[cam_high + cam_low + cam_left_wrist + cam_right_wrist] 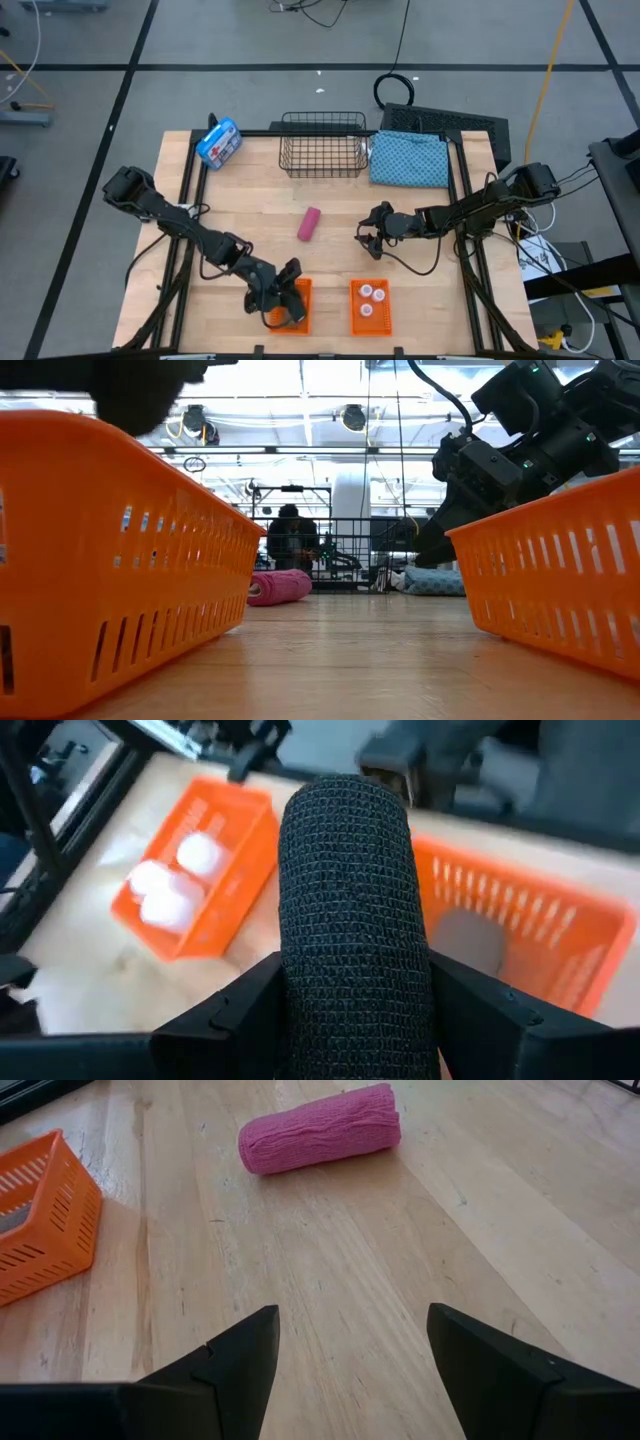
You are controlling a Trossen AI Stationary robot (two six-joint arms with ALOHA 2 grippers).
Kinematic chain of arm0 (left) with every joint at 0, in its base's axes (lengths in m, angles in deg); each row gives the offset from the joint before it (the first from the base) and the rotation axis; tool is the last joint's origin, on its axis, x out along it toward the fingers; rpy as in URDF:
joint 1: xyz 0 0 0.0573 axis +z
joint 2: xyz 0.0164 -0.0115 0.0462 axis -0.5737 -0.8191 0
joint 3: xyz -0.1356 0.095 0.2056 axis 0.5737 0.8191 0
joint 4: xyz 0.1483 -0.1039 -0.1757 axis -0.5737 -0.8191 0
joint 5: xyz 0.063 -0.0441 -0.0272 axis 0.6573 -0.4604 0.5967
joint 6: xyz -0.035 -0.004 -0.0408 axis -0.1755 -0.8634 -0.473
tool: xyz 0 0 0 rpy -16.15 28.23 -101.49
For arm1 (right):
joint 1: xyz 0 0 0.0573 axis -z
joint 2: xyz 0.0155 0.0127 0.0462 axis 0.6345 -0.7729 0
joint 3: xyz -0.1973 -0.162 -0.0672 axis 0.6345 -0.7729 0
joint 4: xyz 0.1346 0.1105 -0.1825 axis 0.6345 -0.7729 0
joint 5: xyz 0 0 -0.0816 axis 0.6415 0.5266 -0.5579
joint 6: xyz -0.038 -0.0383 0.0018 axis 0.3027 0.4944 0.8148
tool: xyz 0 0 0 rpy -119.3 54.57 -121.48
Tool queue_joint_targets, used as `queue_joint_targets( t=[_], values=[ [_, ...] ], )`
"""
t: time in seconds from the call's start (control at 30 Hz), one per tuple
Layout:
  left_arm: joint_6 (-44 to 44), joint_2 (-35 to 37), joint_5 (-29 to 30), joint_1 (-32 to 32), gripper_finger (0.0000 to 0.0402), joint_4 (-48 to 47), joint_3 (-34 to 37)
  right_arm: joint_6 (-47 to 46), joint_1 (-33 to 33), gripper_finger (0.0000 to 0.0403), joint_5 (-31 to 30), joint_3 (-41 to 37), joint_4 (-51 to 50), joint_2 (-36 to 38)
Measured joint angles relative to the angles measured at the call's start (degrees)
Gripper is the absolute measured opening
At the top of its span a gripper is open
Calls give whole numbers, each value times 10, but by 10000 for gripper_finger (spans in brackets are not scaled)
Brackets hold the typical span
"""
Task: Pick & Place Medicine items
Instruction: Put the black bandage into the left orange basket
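Two orange baskets sit near the front edge of the wooden table point(250, 215) in the overhead view: the left basket point(305, 290) lies under the left gripper point(280, 300), and the right basket point(367, 306) holds three white bottles point(370, 295). The pink roll point(309, 224) lies alone mid-table, with the right gripper point(366, 240) hovering just beside it, fingers apart. Further back stand a wire basket point(322, 142), a blue patterned cloth point(410, 160) and a blue-and-white package point(219, 143). From table level, both orange baskets fill the foreground, the pink roll rests on the boards between them farther off, and a person point(291, 538) stands in the room beyond. Through the left wrist camera, the fingers point(222, 1015) are clamped on a black roll point(352, 920) held above the left basket, where a grey piece point(468, 940) lies inside; the bottles show in the other basket. Through the right wrist camera, the fingers point(230, 1355) stand wide and empty, pointing over bare wood towards the pink roll.
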Motion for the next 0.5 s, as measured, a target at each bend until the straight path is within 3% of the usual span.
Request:
queue_joint_targets(
  t=[0.17,0.37,0.5],
  values=[
    [48,0,78,-6,223,0,1,1,0,244,1,0,0,0],
    [45,-7,34,-8,223,-28,1,-13,0,244,-1,0,0,0],
    [97,-23,31,-18,223,-31,1,-36,0,244,-1,0,0,0]
  ],
)
